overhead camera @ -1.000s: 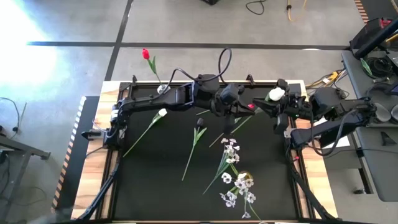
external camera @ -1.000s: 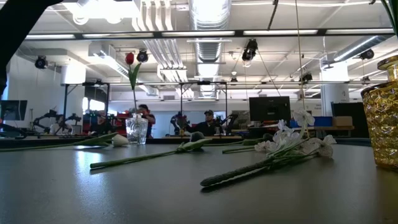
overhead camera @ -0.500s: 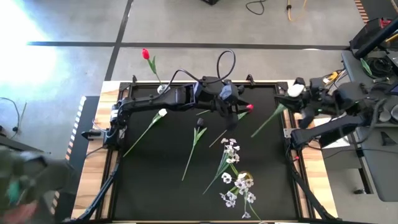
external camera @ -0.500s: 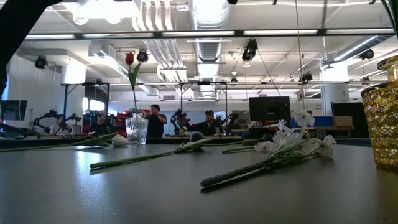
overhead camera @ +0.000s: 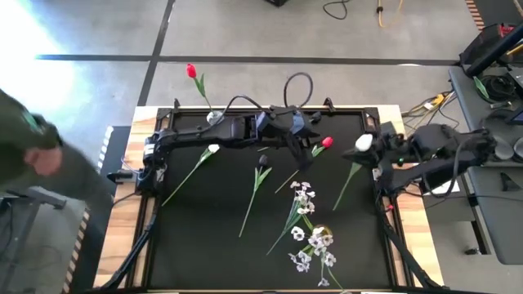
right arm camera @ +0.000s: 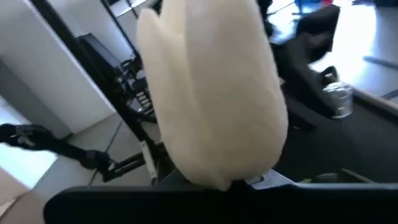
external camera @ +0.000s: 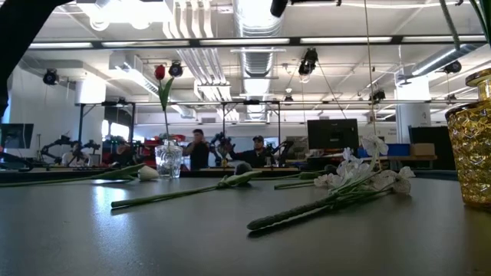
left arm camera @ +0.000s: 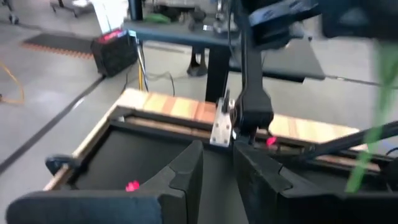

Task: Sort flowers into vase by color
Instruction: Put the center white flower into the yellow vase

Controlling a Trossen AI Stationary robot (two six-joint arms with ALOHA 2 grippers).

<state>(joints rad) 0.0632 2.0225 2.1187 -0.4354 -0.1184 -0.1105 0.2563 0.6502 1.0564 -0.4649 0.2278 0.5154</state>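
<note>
White petals fill the right wrist view: a white tulip (right arm camera: 211, 93) is clenched in the right claw (overhead camera: 374, 152), which is held above the right edge of the counter (overhead camera: 204, 237), the green stem hanging down and inward from it. The left claw (overhead camera: 296, 139) is held over the far middle of the counter, just beside a red tulip (overhead camera: 327, 142) lying there. In its wrist view the fingers (left arm camera: 186, 174) are seen slightly parted with nothing between them, so it is judged released.

Two flowers only are seen placed: a red tulip (external camera: 159, 73) stands upright in the clear glass vase (external camera: 168, 160) at the far left corner, and a golden vase (external camera: 469, 138) stands at the near right with a spray of small white blossoms in it. Left lying on the counter are another white tulip (overhead camera: 213, 149) at the far left, a dark tulip (overhead camera: 262, 172) in the middle, and another spray of small white blossoms (overhead camera: 309, 220) toward the near side.

The sorting is therefore judged to be at an early stage, with most flowers not yet in a vase.
</note>
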